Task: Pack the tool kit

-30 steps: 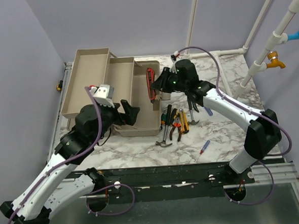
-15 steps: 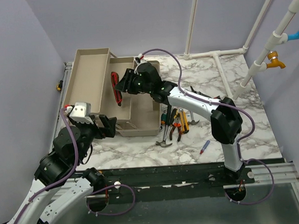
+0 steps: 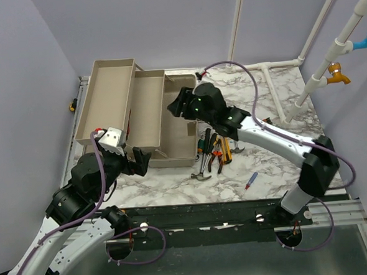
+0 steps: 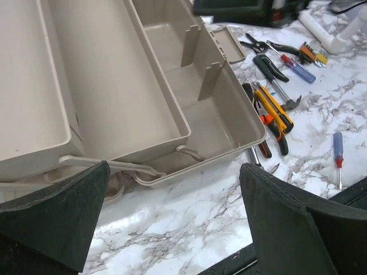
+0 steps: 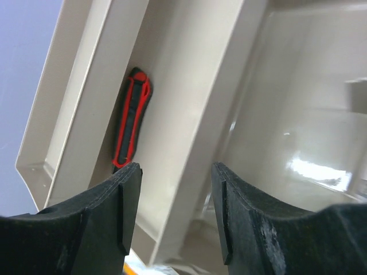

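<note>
Top external view first: beige toolbox [image 3: 147,108] sits open around 10 o'clock on the marble table [image 3: 275,107], with its fold-out trays fanned out toward 9 o'clock. My right claw [image 3: 176,107] hangs over the box at its 1 o'clock end. On the right wrist cam that claw [image 5: 172,177] is spread with nothing between the pads; past them a red-and-black tool [image 5: 131,123] lies flat along a tray wall at about 10 o'clock in that view, clear of both fingers. Which tray it's in I honestly can't tell.

My left claw [image 3: 140,159] is at the box's 6 o'clock edge, just off the near rim. On the left wrist cam it [image 4: 175,172] is spread as wide as it goes and empty, looking into the bare trays and base.

More tools are on the marble at the box's 4 o'clock: orange-handled pliers [image 3: 223,150], a hammer [image 3: 203,161] and a few more bunched together; a blue-and-red screwdriver [image 3: 251,181] lies apart at 5 o'clock of that pile.
</note>
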